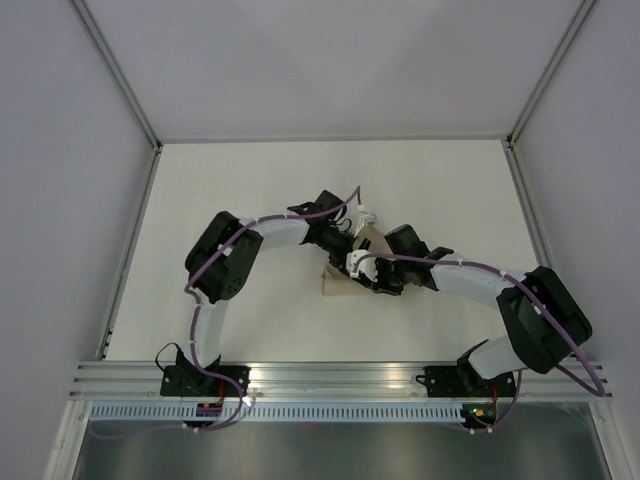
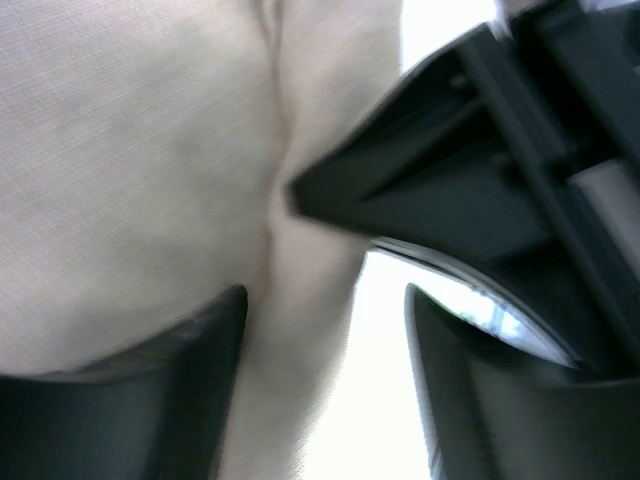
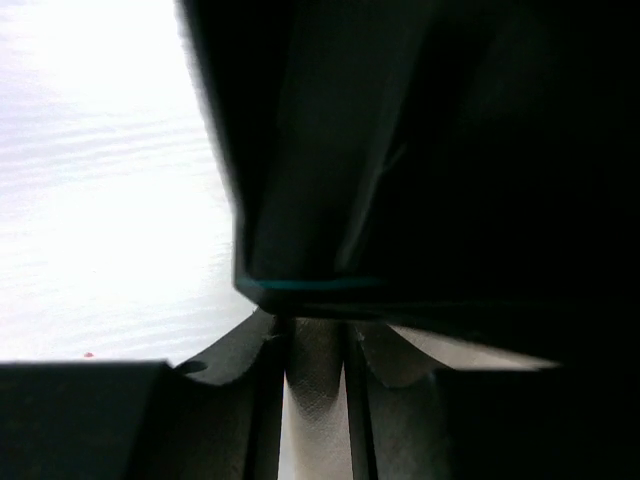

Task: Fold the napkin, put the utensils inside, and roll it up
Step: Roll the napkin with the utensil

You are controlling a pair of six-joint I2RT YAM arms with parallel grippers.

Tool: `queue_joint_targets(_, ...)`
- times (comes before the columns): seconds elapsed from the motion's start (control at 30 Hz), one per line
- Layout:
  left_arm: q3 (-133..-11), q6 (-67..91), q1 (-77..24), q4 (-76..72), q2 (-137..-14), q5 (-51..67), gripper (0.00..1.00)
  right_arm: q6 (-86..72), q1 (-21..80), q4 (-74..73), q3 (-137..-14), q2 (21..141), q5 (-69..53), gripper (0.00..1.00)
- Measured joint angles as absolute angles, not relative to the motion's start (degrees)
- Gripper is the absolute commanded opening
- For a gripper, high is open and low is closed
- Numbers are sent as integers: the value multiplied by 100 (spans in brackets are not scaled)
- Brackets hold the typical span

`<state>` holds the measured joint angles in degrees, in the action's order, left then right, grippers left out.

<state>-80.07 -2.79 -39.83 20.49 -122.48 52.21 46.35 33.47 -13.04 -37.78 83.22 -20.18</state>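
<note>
The tan napkin (image 1: 338, 282) lies bunched small at mid-table, where both arms meet. In the left wrist view the napkin (image 2: 140, 180) fills the left side. My left gripper (image 2: 325, 300) is open, its dark fingers (image 2: 200, 350) standing apart with a fold of cloth running between them. In the overhead view my left gripper (image 1: 357, 245) and right gripper (image 1: 362, 268) sit almost touching over the cloth. My right gripper (image 3: 315, 350) is shut on a narrow strip of napkin (image 3: 315, 420) pinched between its pads. The utensils are out of view.
The pale tabletop (image 1: 250, 190) is bounded by metal rails left, right and back, with grey walls beyond. The right arm's black gripper body (image 2: 470, 180) crowds the upper right of the left wrist view.
</note>
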Motion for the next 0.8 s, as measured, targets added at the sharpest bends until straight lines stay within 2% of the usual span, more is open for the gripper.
queue_joint_targets(0.13,-7634,64,-3638,1743,-11677,4709,100,4945,3083,-1935,-4254,8667,-2657,14)
queue_joint_targets(0.17,-7529,71,-3577,1619,-11544,4431,97,5019,3037,-2047,-4370,8796,-2775,14)
queue_joint_targets(0.37,-6882,270,-3538,1127,-10908,3540,95,5443,2722,-2952,-5041,9406,-3385,14)
queue_joint_targets(0.5,-6003,530,-3548,475,-10158,2668,95,5603,2558,-3402,-5411,9767,-3680,14)
queue_joint_targets(0.8,-4331,753,-3811,-1028,-8366,1605,95,5572,2357,-4180,-6117,10440,-4064,14)
